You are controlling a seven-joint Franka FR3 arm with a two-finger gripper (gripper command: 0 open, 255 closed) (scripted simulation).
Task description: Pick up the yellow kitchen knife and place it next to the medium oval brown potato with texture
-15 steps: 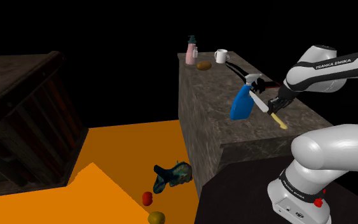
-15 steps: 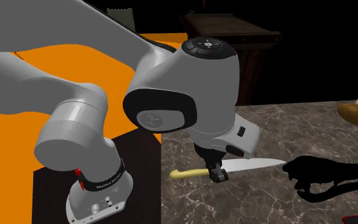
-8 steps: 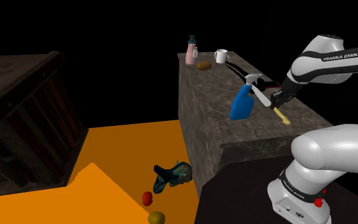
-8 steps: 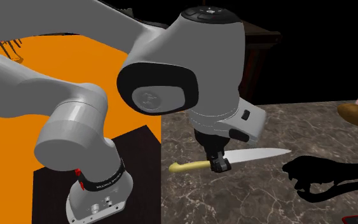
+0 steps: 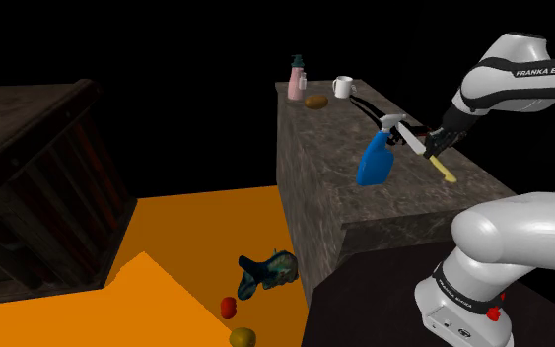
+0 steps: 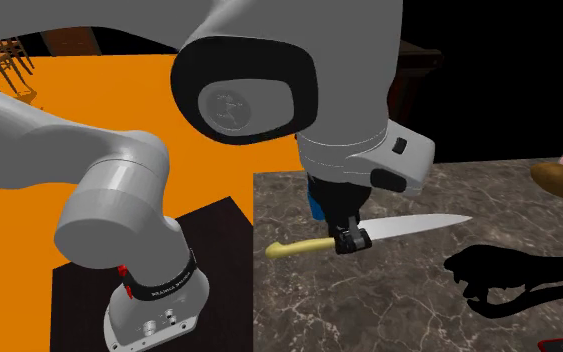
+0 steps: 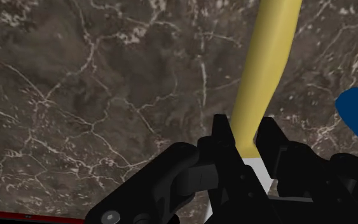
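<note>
Yellow is the knife (image 6: pixel 414 226)'s handle, pale and curved, and the silvery blade runs out the other way. The black gripper (image 6: pixel 350 240) pinches it right where handle meets blade, its two fingers (image 7: pixel 224 137) pressed against either side, as the wrist view makes plain. The knife lies roughly level above the dark marbled counter (image 5: pixel 324 158), near the end closest to the arm's stand (image 5: pixel 462 296). Just beside it in the shoulder view stands a blue spray bottle (image 5: pixel 375 158), a corner of which also peeks in next to the gripper in the wrist view. The brown potato (image 5: pixel 315 101) sits well apart from the knife at the counter's far end, close to a pink bottle (image 5: pixel 297 79) and a white mug (image 5: pixel 342 87). A black tool (image 6: pixel 509 280) lies on the stone between the knife and the potato. Down on the orange floor (image 5: pixel 196 227) rests a teal lump (image 5: pixel 268 271) with a small red thing (image 5: pixel 228 307) nearby.
</note>
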